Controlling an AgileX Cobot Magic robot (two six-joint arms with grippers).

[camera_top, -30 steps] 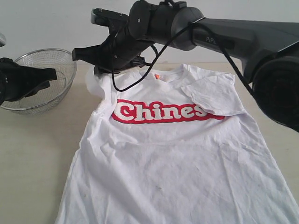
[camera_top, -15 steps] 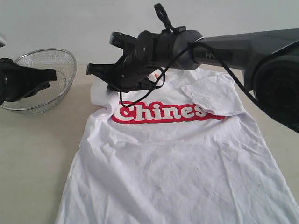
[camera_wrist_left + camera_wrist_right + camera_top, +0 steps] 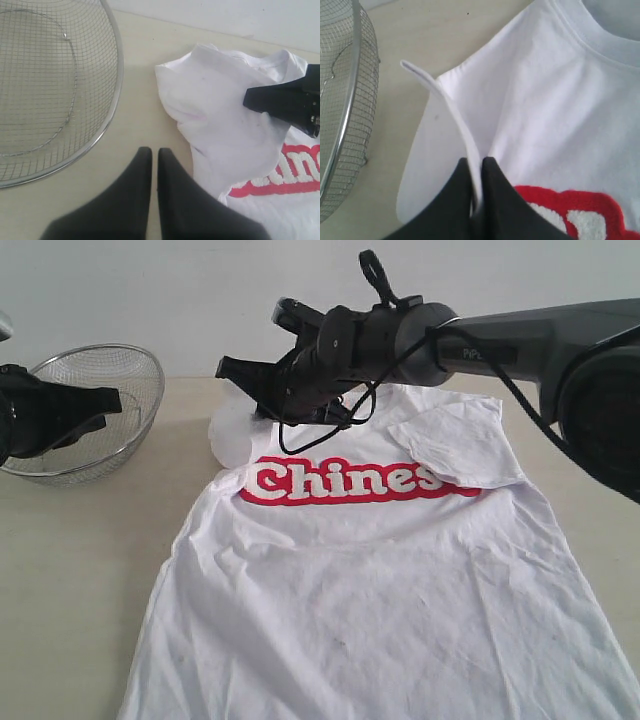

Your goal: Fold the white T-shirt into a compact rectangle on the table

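The right arm [image 3: 545, 335] enters from the right edge and extends nearly level across the middle towards the left side. Its wrist [image 3: 385, 335] carries the right gripper [image 3: 228, 370], which points leftward and slightly downward. In the right wrist view, its two black fingers [image 3: 502, 200] are pressed together on a raised fold of the white T-shirt [image 3: 545, 100]. The left arm [image 3: 30, 420] shows only at the left edge. The left gripper [image 3: 112, 398] points rightward, roughly level, its jaws closed tip to tip with nothing between them.
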